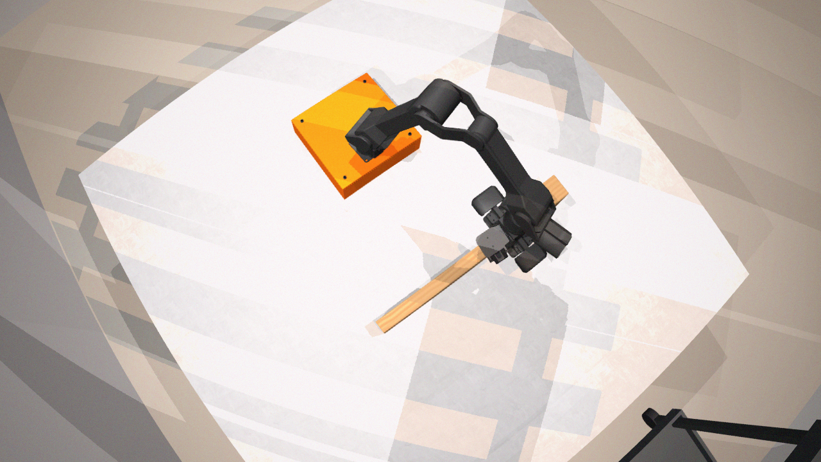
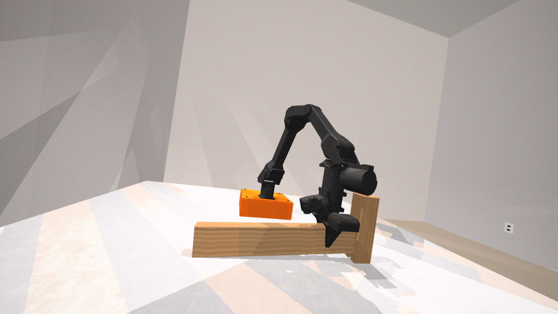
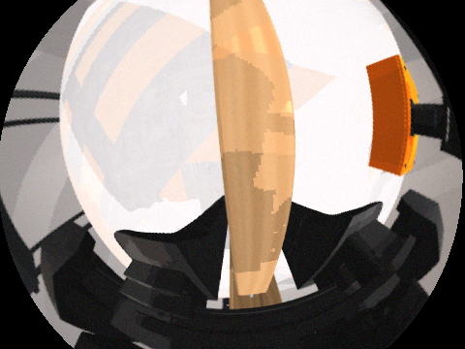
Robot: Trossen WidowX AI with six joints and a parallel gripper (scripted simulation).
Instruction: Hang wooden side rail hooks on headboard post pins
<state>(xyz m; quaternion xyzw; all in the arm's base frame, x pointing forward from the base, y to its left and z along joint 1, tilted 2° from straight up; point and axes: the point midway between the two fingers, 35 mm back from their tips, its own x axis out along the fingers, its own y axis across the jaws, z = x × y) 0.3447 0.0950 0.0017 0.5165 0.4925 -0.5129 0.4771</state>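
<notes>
The wooden side rail (image 1: 430, 290) (image 2: 257, 239) (image 3: 254, 97) stands on its narrow edge, its far end resting on the table. Its other end meets the headboard post (image 1: 555, 189) (image 2: 366, 230), which stands upright. No gap shows between them in the exterior view. The hooks and pins are hidden, so their seating cannot be told. My gripper (image 2: 329, 230) (image 3: 246, 198) points down astride the rail near the post. Its fingers are slightly open, one on each side, very close to the rail's faces. Whether they still touch it cannot be told.
The orange base block (image 1: 327, 120) (image 2: 265, 209) (image 3: 387, 116) carries the arm and stands to one side of the rail. The post rises close beside the wrist in the exterior view. A dark frame (image 1: 740, 426) shows at the lower right of the top view.
</notes>
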